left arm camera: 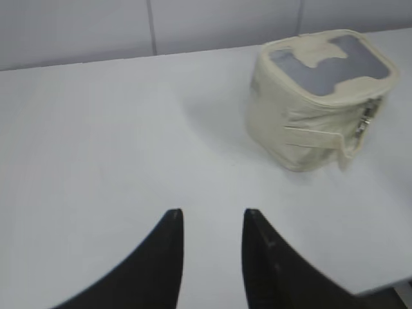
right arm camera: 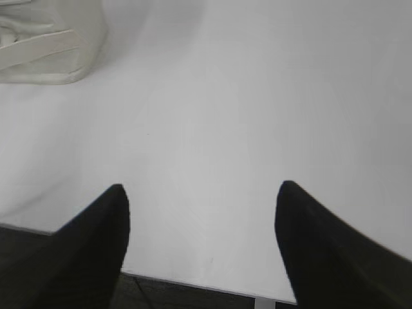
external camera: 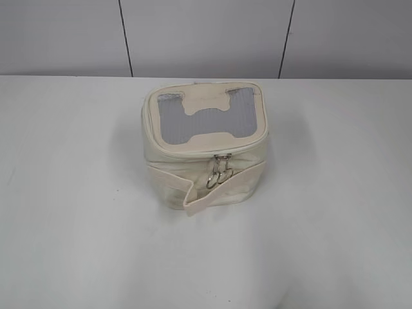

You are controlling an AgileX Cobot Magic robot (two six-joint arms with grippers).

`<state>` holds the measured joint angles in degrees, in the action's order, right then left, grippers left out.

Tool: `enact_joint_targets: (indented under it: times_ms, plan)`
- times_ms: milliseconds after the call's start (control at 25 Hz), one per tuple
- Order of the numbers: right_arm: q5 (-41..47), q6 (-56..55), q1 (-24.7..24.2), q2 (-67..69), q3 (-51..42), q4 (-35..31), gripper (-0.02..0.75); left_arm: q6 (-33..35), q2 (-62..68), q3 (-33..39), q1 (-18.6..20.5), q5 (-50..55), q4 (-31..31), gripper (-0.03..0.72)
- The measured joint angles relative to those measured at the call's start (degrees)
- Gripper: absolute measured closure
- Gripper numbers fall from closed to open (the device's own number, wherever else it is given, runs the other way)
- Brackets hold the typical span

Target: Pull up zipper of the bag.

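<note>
on the table (external camera: 77, 193) the bag (external camera: 205, 161) sits uncut; both hands, left hand (left arm camera: 212, 215) narrow, right hand (right arm camera: 201, 188) wide, hold nothing.

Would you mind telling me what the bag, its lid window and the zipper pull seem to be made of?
The bag looks like soft cream faux leather or coated fabric: smooth, faintly sheened, with creased sides. The lid window appears to be grey ribbed clear plastic, though it could be mesh; fine lines show. The zipper pull looks like polished silver metal, with shiny rings dangling at the front.
</note>
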<state>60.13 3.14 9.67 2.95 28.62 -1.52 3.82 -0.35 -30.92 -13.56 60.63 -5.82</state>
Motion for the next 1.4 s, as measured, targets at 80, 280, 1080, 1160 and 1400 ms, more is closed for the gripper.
enact_joint_targets:
  times_ms: [80, 280, 1080, 1160, 1400]
  plan:
    - [0.0, 0.0, -2.6, -1.6, 0.0, 0.0, 0.186, 0.0, 0.0, 0.0, 4.6, 0.0, 0.0, 0.441]
    - [-0.1, 0.0, -3.9, -3.3, 0.0, 0.0, 0.186, 0.0, 0.0, 0.0, 9.5, 0.0, -0.1, 0.441]
    - [-0.1, 0.0, -4.5, -3.3, 0.0, 0.0, 0.186, 0.0, 0.0, 0.0, 9.8, 0.0, -0.1, 0.441]
    - [-0.1, 0.0, -4.8, -3.3, 0.0, 0.0, 0.186, 0.0, 0.0, 0.0, 9.8, 0.0, -0.1, 0.441]
    - [-0.1, 0.0, -6.4, -3.3, 0.0, 0.0, 0.186, 0.0, 0.0, 0.0, 9.9, 0.0, -0.1, 0.442]
